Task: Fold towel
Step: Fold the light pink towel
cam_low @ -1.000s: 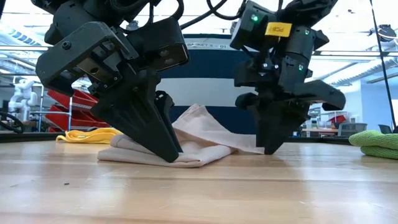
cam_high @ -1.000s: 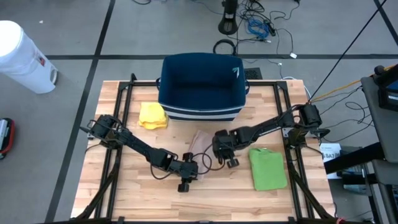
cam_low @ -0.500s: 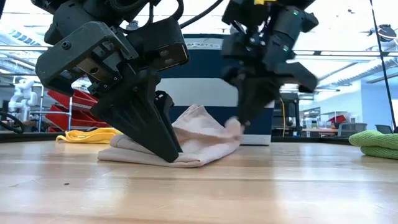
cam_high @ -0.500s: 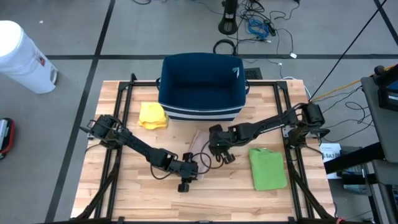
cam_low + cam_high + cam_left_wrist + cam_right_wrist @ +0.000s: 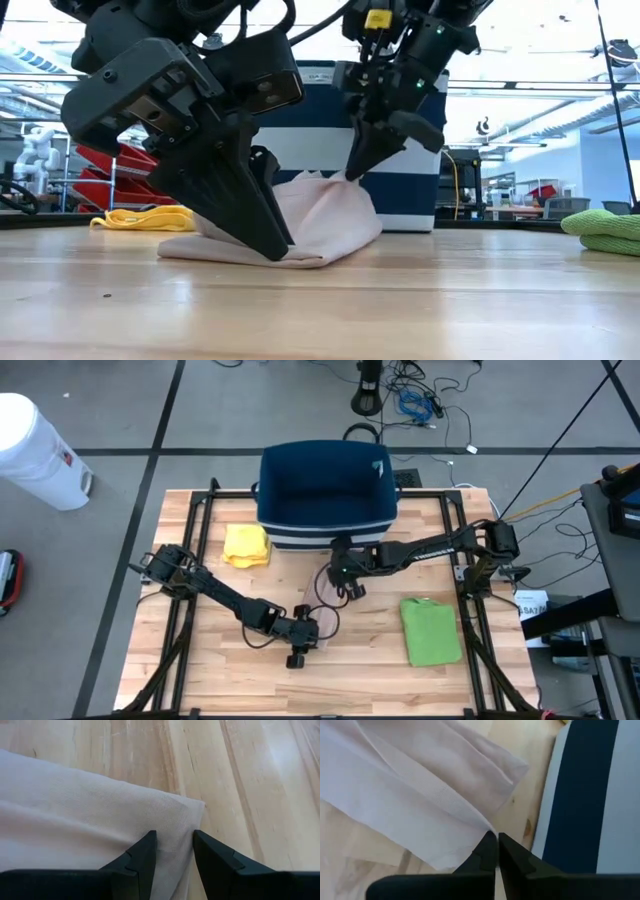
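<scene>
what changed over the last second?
The right claw shut on the edge of the pale pink cloth towel and carried it up and toward the navy blue fabric basket. The left claw stayed still, partly open, at the towel's near edge; the green towel and yellow cloth did not move.

Grey floor (image 5: 150,400) with dark seams surrounds the wooden table (image 5: 220,670). A white bin (image 5: 35,450) stands at one side; cables (image 5: 420,400) lie beyond it.
</scene>
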You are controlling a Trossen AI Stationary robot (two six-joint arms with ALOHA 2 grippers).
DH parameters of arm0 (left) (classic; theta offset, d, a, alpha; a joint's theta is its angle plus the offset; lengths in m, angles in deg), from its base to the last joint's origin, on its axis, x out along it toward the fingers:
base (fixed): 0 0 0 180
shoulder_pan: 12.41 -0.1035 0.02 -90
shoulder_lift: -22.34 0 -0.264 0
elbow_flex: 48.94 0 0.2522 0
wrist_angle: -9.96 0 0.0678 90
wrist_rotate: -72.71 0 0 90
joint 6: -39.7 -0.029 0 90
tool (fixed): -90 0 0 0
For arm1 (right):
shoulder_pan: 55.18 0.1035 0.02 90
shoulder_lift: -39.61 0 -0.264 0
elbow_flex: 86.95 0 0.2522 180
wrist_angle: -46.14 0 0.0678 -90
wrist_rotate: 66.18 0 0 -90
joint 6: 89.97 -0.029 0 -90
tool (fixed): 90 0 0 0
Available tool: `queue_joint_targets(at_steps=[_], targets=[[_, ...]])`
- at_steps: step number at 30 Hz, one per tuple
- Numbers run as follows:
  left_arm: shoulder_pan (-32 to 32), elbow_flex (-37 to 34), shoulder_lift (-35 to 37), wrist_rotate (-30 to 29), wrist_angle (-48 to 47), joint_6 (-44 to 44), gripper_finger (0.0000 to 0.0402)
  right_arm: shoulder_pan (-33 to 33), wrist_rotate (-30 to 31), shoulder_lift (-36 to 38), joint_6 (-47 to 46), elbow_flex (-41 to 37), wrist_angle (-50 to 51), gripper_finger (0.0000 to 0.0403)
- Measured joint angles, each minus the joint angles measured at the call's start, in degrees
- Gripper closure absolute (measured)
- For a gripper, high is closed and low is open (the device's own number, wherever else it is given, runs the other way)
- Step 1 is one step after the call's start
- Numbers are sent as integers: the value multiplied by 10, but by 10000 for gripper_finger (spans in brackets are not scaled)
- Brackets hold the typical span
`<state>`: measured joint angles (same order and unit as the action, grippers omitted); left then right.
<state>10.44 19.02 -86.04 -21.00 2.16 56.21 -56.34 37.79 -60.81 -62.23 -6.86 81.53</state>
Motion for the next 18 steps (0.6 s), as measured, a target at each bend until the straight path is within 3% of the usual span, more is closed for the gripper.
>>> queue_joint_targets(at_steps=[3,7,12,18], targets=[[0,0,0,0,0,-1,264,-2,-18,0,2,0,-6,393],[0,0,0,0,0,0,264,-3,-17,0,10,0,-19,353],[0,0,0,1,0,8,264,4,65,0,13,0,-35,296],[0,0,0,3,1,8,264,27,65,0,27,0,-49,276]])
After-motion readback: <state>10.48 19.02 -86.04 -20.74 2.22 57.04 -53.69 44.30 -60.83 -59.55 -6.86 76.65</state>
